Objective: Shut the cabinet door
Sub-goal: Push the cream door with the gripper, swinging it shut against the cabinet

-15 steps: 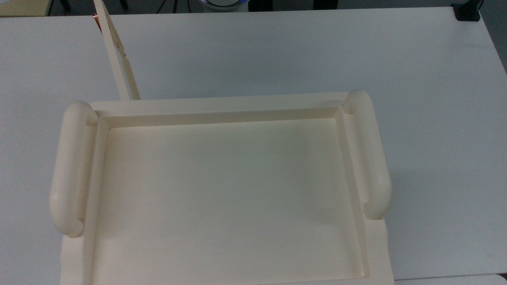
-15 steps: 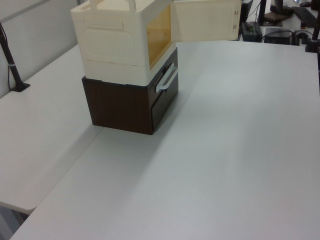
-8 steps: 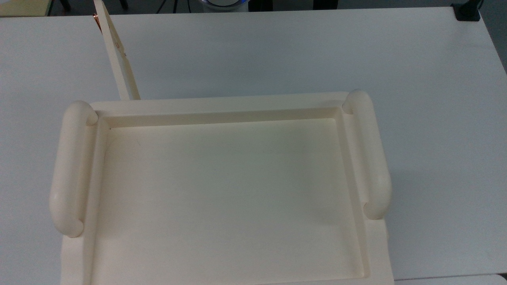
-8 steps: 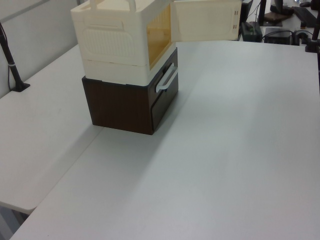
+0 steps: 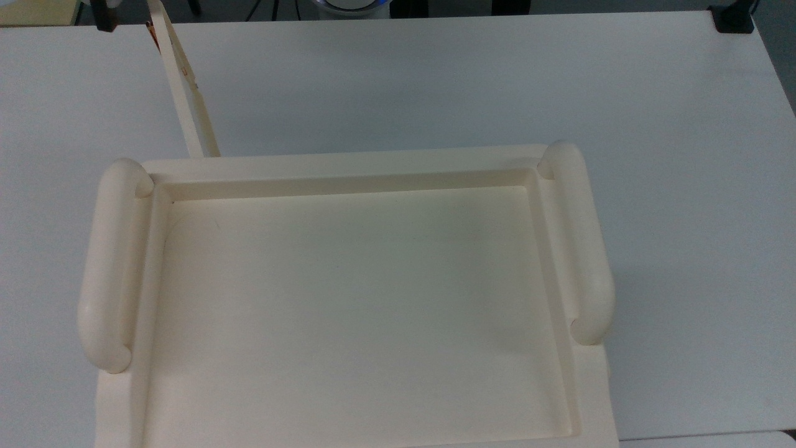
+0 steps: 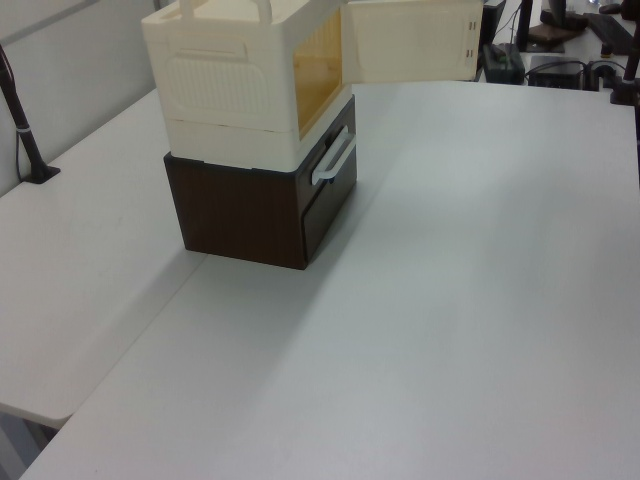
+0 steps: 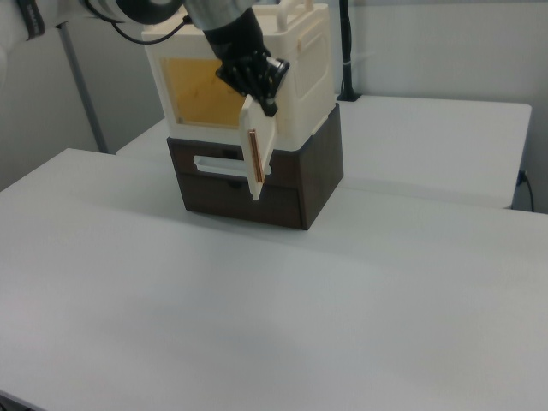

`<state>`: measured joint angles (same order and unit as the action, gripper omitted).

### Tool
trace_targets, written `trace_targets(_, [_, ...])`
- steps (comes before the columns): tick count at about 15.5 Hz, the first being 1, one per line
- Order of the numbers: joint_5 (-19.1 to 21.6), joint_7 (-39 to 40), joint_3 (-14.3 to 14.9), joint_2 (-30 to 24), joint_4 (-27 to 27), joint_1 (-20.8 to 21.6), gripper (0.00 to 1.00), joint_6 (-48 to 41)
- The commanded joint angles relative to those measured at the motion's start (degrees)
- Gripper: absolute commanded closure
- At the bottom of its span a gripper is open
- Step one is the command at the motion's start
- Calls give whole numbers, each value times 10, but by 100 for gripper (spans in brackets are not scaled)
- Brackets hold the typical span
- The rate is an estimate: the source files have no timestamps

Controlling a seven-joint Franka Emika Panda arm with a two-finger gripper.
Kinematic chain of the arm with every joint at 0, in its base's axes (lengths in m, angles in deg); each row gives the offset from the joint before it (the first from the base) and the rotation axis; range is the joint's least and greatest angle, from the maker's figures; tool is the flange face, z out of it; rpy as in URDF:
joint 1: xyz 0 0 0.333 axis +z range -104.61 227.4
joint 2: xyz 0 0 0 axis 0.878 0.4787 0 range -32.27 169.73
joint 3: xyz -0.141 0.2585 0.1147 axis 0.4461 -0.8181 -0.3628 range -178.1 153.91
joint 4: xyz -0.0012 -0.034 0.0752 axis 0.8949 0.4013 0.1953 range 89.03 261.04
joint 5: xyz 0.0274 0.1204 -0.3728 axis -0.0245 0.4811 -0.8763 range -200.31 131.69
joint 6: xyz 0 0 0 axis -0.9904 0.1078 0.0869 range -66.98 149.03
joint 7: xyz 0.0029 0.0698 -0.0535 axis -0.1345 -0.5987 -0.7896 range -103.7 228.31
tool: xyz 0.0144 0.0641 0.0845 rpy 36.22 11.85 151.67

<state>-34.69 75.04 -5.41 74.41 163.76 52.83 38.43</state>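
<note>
The cream cabinet (image 6: 230, 90) stands on a dark box, and its recessed top (image 5: 354, 298) with two tubular handles faces the top view. Its amber-tinted opening (image 7: 201, 94) is uncovered. The cabinet door (image 5: 183, 81) stands swung out, a narrow slat in the top view, a broad panel (image 6: 410, 40) in the left view, and edge-on with a coppery strip (image 7: 255, 154) in the right view. My gripper (image 7: 267, 103) hangs from the black wrist at the door's upper free corner. In the top view my gripper (image 5: 106, 20) sits just left of the door's far end.
A dark brown drawer unit (image 6: 240, 215) with a white handle (image 6: 335, 160) carries the cabinet. The white table (image 6: 450, 300) stretches wide in front of it. A black clamp post (image 6: 25, 140) stands at the left view's left, and another black clamp (image 5: 734, 17) at the top view's upper right.
A dark part of my gripper has come into the top view's upper left corner, beside the door's far end. The door and cabinet have stayed put.
</note>
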Motion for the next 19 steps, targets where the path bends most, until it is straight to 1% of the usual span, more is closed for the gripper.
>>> trace_targets(1, [75,16,-12,-14,18,22,100,-22])
trace_targets(3, [114,11,-21,-15,14,44,100,-22])
trace_targets(5, [129,5,-28,-16,13,51,100,-22])
trace_targets(11, [128,3,-28,-11,15,53,100,-16])
trace_targets(13, [129,4,-33,-9,15,53,100,-12])
trace_targets(16, [129,4,-55,4,14,53,100,30])
trace_targets(19, [128,1,-88,26,14,54,100,90])
